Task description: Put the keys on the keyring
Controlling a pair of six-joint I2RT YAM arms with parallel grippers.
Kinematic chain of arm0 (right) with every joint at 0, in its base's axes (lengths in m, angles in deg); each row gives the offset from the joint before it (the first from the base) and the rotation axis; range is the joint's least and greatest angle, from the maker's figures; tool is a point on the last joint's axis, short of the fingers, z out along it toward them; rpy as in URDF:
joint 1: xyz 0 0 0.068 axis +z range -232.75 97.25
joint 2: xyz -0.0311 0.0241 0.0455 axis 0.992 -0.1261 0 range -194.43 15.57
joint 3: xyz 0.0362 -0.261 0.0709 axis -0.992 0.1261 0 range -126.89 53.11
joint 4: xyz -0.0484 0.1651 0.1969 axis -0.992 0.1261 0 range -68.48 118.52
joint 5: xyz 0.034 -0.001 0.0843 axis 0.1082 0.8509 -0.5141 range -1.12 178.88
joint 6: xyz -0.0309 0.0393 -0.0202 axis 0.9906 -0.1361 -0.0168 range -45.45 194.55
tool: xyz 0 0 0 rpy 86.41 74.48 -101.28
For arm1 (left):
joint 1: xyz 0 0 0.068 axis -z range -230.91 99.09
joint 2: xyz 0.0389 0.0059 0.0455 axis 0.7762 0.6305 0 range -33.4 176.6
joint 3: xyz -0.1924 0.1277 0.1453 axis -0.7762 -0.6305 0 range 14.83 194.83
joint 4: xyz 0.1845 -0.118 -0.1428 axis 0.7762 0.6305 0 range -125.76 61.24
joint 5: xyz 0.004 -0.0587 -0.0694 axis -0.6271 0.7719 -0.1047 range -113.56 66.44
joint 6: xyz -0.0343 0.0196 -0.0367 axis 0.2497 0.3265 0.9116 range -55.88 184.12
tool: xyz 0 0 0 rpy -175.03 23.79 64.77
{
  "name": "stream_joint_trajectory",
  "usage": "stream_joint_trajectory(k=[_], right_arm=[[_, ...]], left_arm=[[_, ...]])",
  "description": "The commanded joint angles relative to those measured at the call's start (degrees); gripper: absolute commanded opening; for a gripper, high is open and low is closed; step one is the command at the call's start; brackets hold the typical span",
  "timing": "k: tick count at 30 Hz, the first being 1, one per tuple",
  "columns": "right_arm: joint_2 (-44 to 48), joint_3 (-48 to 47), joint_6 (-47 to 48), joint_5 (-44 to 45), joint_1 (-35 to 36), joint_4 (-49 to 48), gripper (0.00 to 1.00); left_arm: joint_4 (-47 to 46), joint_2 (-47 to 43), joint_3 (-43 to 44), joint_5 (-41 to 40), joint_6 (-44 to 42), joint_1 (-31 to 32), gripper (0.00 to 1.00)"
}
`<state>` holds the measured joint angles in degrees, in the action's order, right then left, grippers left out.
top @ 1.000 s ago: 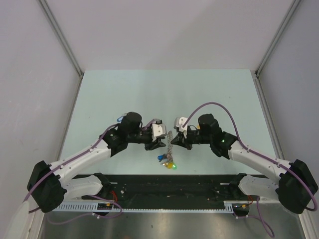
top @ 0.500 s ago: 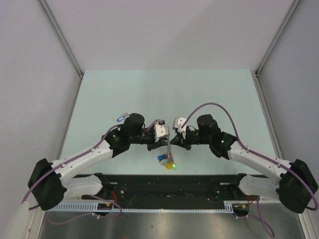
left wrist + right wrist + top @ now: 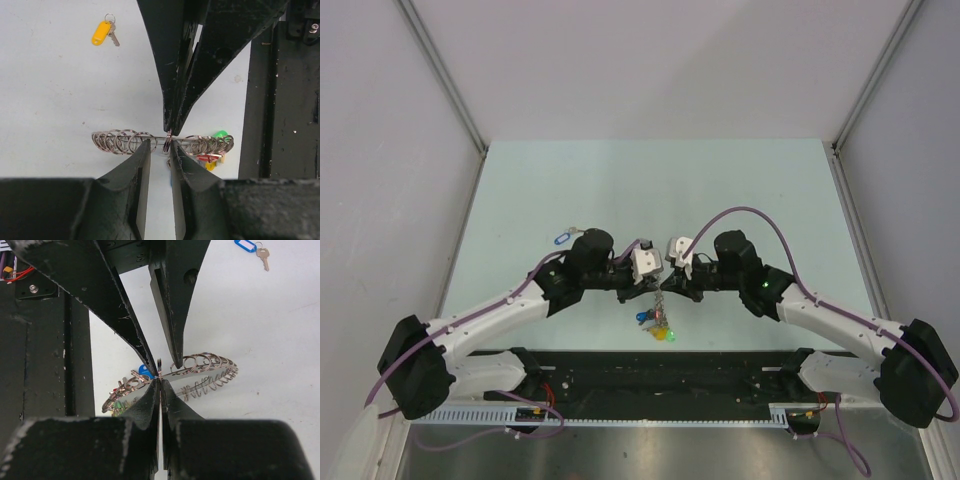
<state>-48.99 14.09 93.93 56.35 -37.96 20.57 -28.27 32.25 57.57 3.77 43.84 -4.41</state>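
Note:
The keyring (image 3: 658, 308) hangs between my two grippers, with coloured tags (image 3: 656, 326) bunched at its lower end. In the right wrist view my right gripper (image 3: 160, 380) is shut on the keyring's thin metal band (image 3: 205, 362). In the left wrist view my left gripper (image 3: 160, 145) is open, its fingertips on either side of a small ring on the keyring (image 3: 125, 141). The right gripper (image 3: 170, 131) reaches in from the right. A blue-tagged key (image 3: 560, 238) lies on the table left of the left arm and also shows in the right wrist view (image 3: 246, 245). A yellow-tagged key (image 3: 101, 32) lies apart.
The black base rail (image 3: 660, 370) runs along the near table edge, just below the hanging tags. Grey walls enclose the pale green table (image 3: 650, 190) on three sides.
My left gripper has moved right and closed in on the keyring at the right gripper's tips. The blue-tagged key has come out from under the left arm.

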Motion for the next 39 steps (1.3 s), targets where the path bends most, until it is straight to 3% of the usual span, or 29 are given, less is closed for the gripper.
stream_joint_trajectory(k=[1, 11, 14, 16, 18, 21, 22, 25, 33, 39], right_arm=[[0.2, -3.1, 0.5, -0.2, 0.5, -2.8, 0.00], [-0.3, -3.2, 0.6, -0.7, 1.0, -3.2, 0.00], [-0.4, -3.2, 0.6, -0.7, 1.1, -3.4, 0.00], [-0.3, -3.2, 0.5, -0.7, 1.1, -3.2, 0.00], [0.1, -3.2, 0.0, -0.3, 1.2, -2.8, 0.00], [1.0, -3.1, -1.6, -0.1, 0.1, -2.0, 0.12], [2.0, -3.1, -2.1, -1.3, -0.4, -1.8, 0.28], [4.9, -2.5, -4.8, -2.6, -2.9, -1.5, 0.45], [18.8, 2.9, -16.5, 2.5, -10.9, -8.1, 0.65], [24.0, 6.2, -27.1, 9.1, -12.7, -10.6, 0.72]], left_arm=[[-2.9, 0.0, 1.8, -0.3, 1.5, 0.7, 0.27], [-2.2, 1.2, 2.2, 1.6, 1.3, 1.3, 0.19], [-1.8, 1.8, 2.5, 1.5, 1.3, 1.6, 0.12], [-1.6, 1.8, 2.6, 1.1, 1.3, 1.6, 0.00], [-1.8, 1.3, 2.4, 1.0, 1.2, 1.6, 0.01], [-3.7, -0.2, 1.0, 1.1, 1.4, 1.6, 0.00], [-5.0, -1.2, 0.1, 1.2, 1.5, 1.6, 0.00], [-7.2, -2.7, -1.7, 1.2, 2.4, 1.4, 0.00], [-22.6, -9.1, -7.4, 5.0, 8.8, -0.4, 0.00], [-31.9, -14.4, -12.2, 5.3, 14.2, -1.8, 0.00]])
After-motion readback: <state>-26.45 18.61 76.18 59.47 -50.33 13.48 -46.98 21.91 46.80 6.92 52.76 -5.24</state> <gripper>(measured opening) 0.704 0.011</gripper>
